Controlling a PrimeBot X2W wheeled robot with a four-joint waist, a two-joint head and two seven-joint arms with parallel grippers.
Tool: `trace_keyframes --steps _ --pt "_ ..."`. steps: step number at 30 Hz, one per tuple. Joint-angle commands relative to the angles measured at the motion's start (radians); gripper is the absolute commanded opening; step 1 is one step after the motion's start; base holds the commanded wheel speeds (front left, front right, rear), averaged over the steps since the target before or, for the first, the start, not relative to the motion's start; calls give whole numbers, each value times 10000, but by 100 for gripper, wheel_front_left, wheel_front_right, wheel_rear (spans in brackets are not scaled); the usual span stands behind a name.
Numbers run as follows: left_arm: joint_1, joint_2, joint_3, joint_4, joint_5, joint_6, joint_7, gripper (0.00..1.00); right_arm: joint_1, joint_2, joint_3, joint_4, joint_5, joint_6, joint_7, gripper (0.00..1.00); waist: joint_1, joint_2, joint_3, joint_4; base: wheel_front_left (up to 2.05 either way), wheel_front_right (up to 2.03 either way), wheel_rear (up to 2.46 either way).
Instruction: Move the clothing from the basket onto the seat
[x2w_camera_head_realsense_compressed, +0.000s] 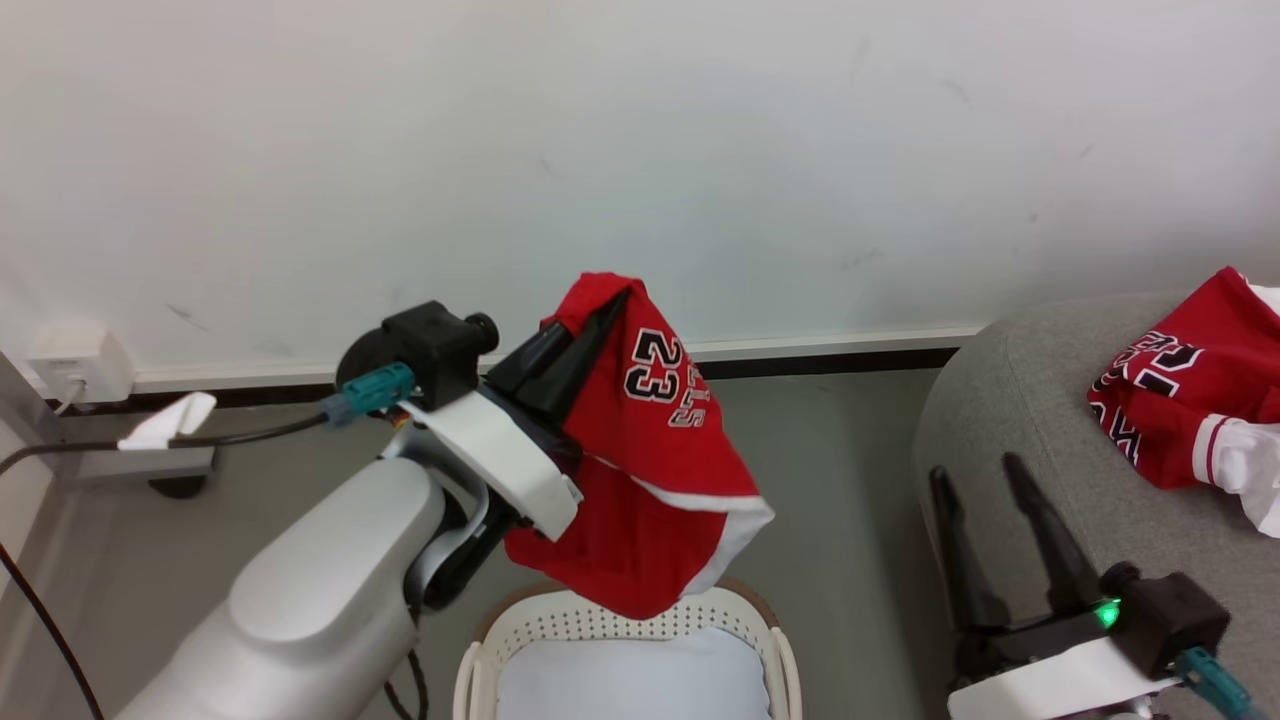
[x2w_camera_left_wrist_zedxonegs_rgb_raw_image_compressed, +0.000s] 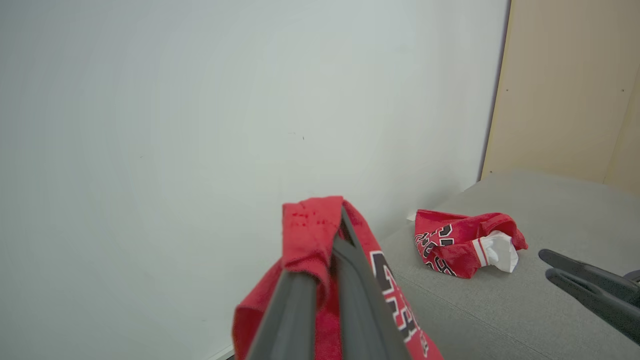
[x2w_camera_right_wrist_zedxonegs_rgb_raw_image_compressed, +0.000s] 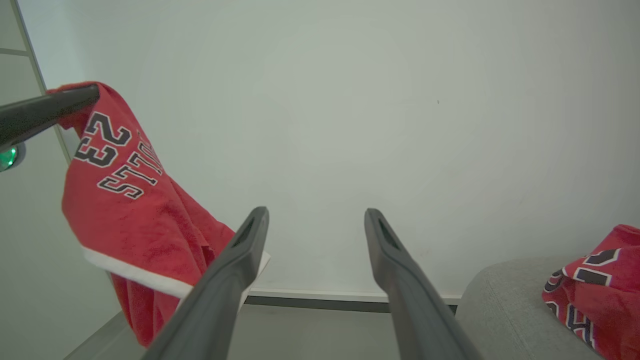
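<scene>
The hanging red jersey (x2w_camera_head_realsense_compressed: 650, 450) shows a black and white "23", with the letters "ULLS" beside it. The other red jersey (x2w_camera_head_realsense_compressed: 1170, 400) on the sofa (x2w_camera_head_realsense_compressed: 1010, 400) has folded letters that cannot be read.

Crumpled jersey (x2w_camera_head_realsense_compressed: 1185, 405) on grey seat (x2w_camera_head_realsense_compressed: 1005, 400)

basket (x2w_camera_head_realsense_compressed: 540, 622) btm cut off, seat jersey (x2w_camera_head_realsense_compressed: 1170, 410) cropped at rt edge

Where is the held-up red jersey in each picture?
Head view: centre, held jersey in the left end effector, above the basket.
Left wrist view: bottom centre, held jersey over the fingers.
Right wrist view: left side, held jersey hanging.
Shared landmark: second jersey on the grey seat, at right.
</scene>
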Motion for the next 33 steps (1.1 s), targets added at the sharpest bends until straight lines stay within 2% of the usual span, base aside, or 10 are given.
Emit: trace_keyframes --steps 1,13,23,33 --pt "-111 27 99 -82 123 25 -6 0 127 -23 133 77 40 -22 3 100 2 0 -46 21 0 0 0" --pt "90 87 711 -911 352 385 -6 0 219 -193 1646 362 123 -22 3 100 2 0 -409 82 0 0 0" --pt "428 -93 404 -1190 426 428 39 0 -236 -444 2527 929 114 -22 3 100 2 0 -514 392 0 0 0" --pt "699 -527 -294 -1577 412 246 337 0 -1118 -397 3447 2107 313 -22 3 100 2 0 -563 1174 0 0 0"
